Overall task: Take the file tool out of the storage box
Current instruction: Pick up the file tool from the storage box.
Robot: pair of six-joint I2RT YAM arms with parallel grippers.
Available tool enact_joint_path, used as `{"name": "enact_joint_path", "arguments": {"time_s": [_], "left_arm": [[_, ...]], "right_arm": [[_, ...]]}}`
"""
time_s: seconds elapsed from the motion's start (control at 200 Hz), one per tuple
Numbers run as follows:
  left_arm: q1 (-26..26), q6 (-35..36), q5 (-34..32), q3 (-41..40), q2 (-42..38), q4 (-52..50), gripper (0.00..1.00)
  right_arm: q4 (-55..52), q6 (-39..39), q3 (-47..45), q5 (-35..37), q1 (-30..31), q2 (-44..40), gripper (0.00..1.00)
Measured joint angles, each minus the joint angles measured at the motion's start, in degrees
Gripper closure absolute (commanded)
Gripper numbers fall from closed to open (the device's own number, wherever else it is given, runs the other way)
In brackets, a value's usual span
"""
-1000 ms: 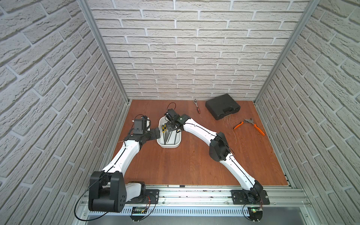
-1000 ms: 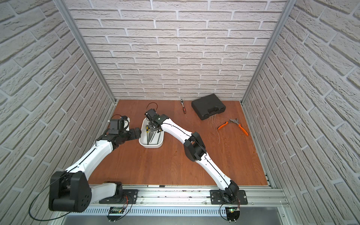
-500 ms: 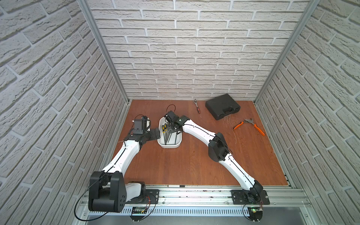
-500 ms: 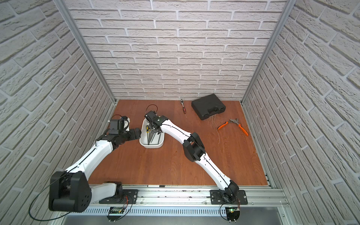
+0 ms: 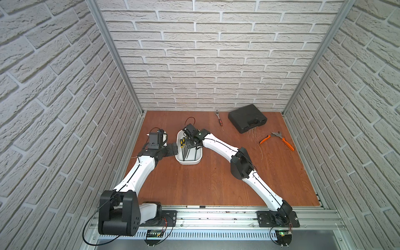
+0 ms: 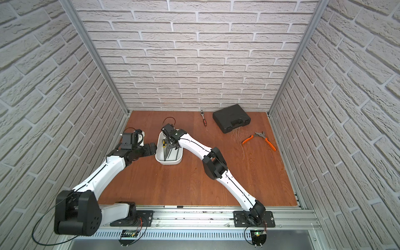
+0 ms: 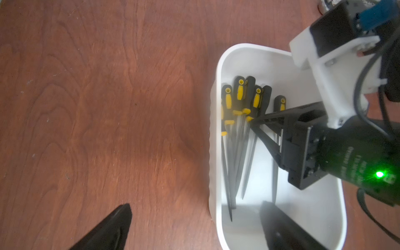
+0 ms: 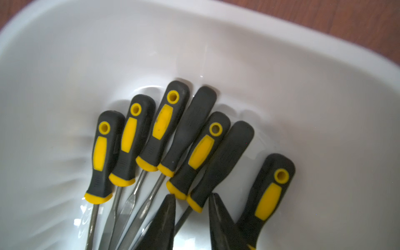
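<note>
right wrist view: we saw seven black-and-yellow files fanned on the floor of the storage box (image 8: 303, 75), handles bunched at one end.
file tool (image 8: 225, 160): we took the one lying plain black side up, next to the lone file at the fan's edge, as the target. it lay inside the box, its handle against a neighbour among the other files (image 8: 104, 151).
right gripper (image 8: 192, 198): partly open and holding nothing. its two tips stood on either side of that file's yellow collar, with a sliver of gap showing on one side.
long axis: the file ran along the box's length, handle at the far end and tip at the near end in both top views. the gap between the jaws lay across that axis.
left gripper (image 7: 195, 206): spread wide and empty, held still above the table beside the box's left side, with no finger inside.
nearer arm: the right, down at the collar.
our judgement: closing would pinch across the neck, and a straight lift risked dragging the touching neighbour.
</note>
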Motion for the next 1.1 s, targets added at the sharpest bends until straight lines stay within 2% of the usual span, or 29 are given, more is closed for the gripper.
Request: {"name": "enact_joint_path", "arguments": {"time_s": [0.42,0.845,0.91,1.02,1.1], "left_arm": [[0.0,0.2,0.0,0.0,0.0,-0.3,0.01],[0.0,0.5,-0.2,0.0,-0.1,-0.4,0.01],[0.0,0.5,-0.2,0.0,-0.1,-0.4,0.02],[0.0,0.6,-0.2,0.0,-0.3,-0.6,0.02],[0.0,0.8,-0.3,0.0,-0.5,-0.6,0.01]], "right_arm": [[-0.3,0.1,-0.2,0.5,0.0,0.0,0.77],[-2.0,-2.2,-1.0,2.7,0.0,-0.3,0.72],[-1.9,-2.2,-1.0,2.6,0.0,-0.3,0.78],[-1.8,-1.7,-1.0,2.4,0.0,-0.3,0.95],[-1.3,-1.7,-1.1,2.4,0.0,-0.3,0.98]]}}
